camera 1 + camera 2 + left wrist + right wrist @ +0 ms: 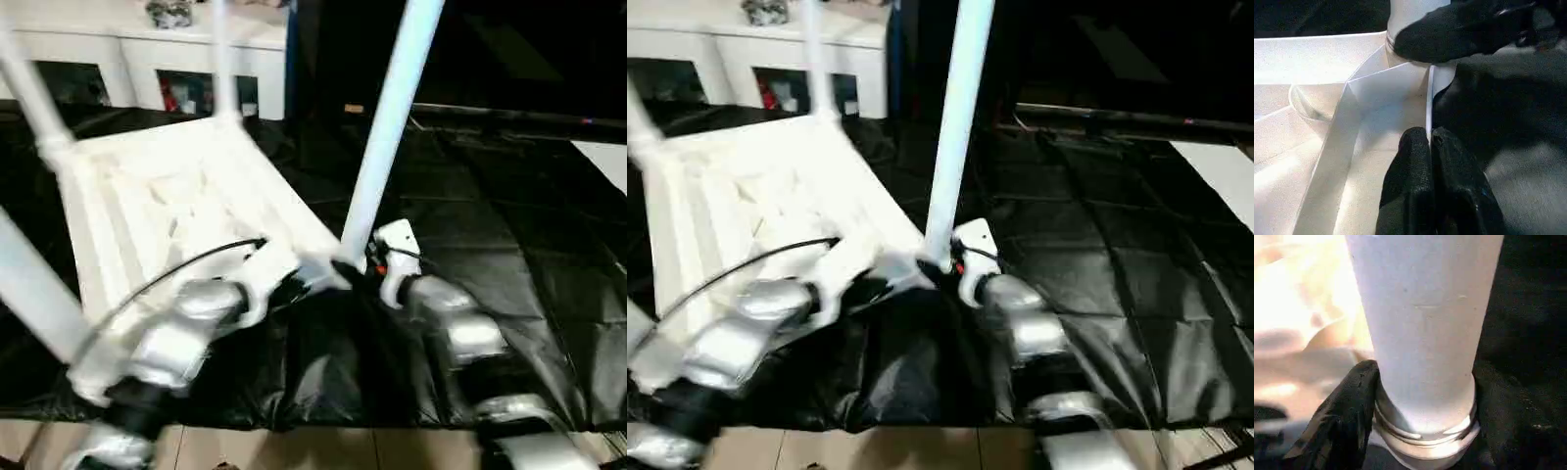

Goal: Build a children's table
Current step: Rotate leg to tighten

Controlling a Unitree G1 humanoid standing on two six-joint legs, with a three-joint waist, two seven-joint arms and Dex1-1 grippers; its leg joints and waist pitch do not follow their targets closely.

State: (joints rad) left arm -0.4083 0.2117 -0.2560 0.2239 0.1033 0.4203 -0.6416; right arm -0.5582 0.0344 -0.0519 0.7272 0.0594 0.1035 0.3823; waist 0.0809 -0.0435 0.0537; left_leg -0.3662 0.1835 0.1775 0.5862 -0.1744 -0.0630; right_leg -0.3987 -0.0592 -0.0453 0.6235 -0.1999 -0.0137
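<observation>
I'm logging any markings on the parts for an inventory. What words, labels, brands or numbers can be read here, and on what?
None can be read.
The table top and the leg held in the right gripper are plain white, unmarked.
The left gripper, pinching the top's rim, bears no lettering.
The items on the cabinet behind are too blurred to read.

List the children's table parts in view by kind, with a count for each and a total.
Table top: 1
Legs standing in corner sockets: 4
Total: 5 parts
</observation>
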